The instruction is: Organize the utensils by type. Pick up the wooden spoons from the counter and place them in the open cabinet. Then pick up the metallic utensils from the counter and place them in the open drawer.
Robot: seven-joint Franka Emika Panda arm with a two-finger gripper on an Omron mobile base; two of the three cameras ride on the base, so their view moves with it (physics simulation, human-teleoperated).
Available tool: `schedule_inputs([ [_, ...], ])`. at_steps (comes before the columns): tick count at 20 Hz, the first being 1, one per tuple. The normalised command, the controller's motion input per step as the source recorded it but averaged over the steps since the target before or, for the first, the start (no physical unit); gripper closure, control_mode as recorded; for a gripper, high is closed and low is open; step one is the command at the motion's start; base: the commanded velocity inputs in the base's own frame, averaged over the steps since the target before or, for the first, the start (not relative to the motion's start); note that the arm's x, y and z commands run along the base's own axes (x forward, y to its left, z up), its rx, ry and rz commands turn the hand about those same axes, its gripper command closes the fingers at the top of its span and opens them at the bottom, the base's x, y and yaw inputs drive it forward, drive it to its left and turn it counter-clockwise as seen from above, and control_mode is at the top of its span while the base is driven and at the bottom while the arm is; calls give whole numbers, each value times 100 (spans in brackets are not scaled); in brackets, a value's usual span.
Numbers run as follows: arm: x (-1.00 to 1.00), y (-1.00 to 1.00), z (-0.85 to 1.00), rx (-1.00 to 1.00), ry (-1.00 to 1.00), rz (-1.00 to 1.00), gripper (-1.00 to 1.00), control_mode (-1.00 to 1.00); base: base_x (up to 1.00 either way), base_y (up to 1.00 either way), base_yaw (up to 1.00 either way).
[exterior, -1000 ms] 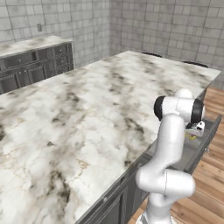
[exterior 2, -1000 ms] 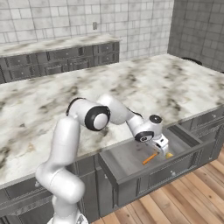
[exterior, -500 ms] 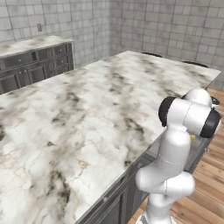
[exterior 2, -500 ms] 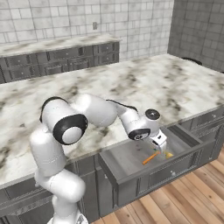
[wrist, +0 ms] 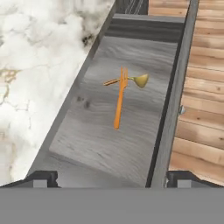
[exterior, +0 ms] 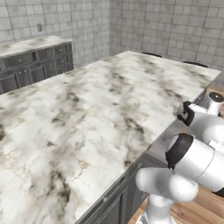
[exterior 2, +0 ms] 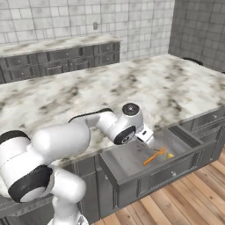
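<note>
Fingers [wrist: 107, 178] stand wide apart and hold nothing, and the orange fork [wrist: 120, 98] lies down in the drawer [wrist: 98, 144] ahead of them, pointing lengthwise away.

grey tiled walls [exterior 2: 132, 17], wood plank floor [wrist: 201, 109].

An open grey wood-grain drawer [wrist: 87, 144] runs up the frame beside the marbled surface [wrist: 30, 65]. Inside lie an orange fork [wrist: 120, 101] and a small gold spoon [wrist: 131, 80], crossing near the fork's tines. Wooden floor [wrist: 199, 109] shows alongside
</note>
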Motion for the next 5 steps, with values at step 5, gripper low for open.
schedule_inputs([
  [5, -82, 37, 73, -8, -6, 0, -100, -100, 0, 0, 0],
])
